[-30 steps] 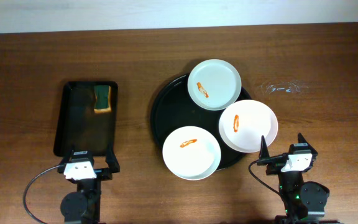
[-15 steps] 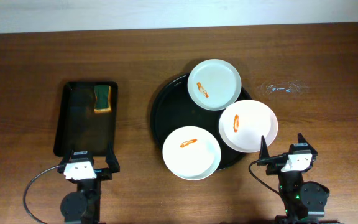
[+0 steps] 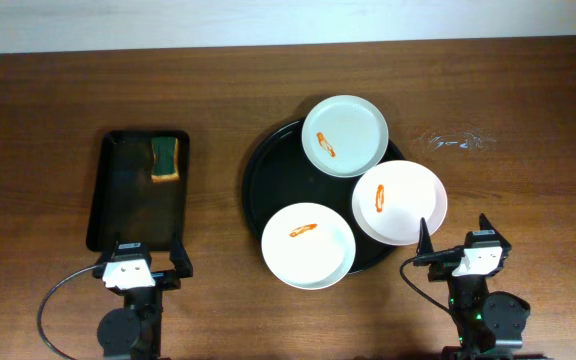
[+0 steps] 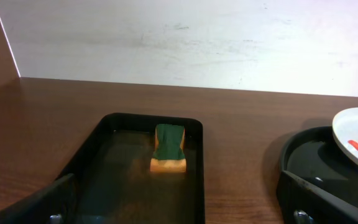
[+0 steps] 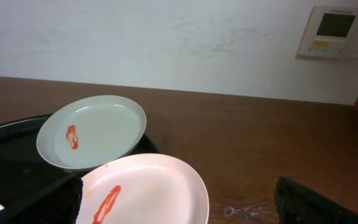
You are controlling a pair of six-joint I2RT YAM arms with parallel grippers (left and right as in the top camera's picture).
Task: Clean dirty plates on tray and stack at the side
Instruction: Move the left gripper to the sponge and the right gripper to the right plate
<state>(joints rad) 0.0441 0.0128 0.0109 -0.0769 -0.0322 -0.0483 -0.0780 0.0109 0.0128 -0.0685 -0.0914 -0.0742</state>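
No writing can be read. The only labelled thing is a pale panel (image 5: 335,31) on the white wall (image 5: 166,43), up and to the right of the right gripper (image 3: 453,232). It has a small display, and its print is too fine to make out.

The right gripper stands wide open with nothing in it. The right plate (image 3: 400,202) lies just ahead of it and slightly to its left, overhanging the right rim of the tray (image 3: 268,180). The far plate (image 3: 345,135) lies further ahead and to the left, over the tray's far rim, and seems to touch the right plate edge to edge. The near plate (image 3: 308,245) is level with the gripper on its left side, over the tray's near rim, between the two grippers. All three are white, and each bears an orange-red smear.

The left gripper (image 3: 149,248) is also spread wide and empty. The round tray lies well to its right. Straight ahead of it is a small tray (image 3: 128,200), black and rectangular, with a green-topped yellow sponge (image 3: 166,158) at its far end.

The surface (image 3: 48,120) is dark brown wood. A wet streak (image 3: 453,142) glints on it ahead of the right gripper.
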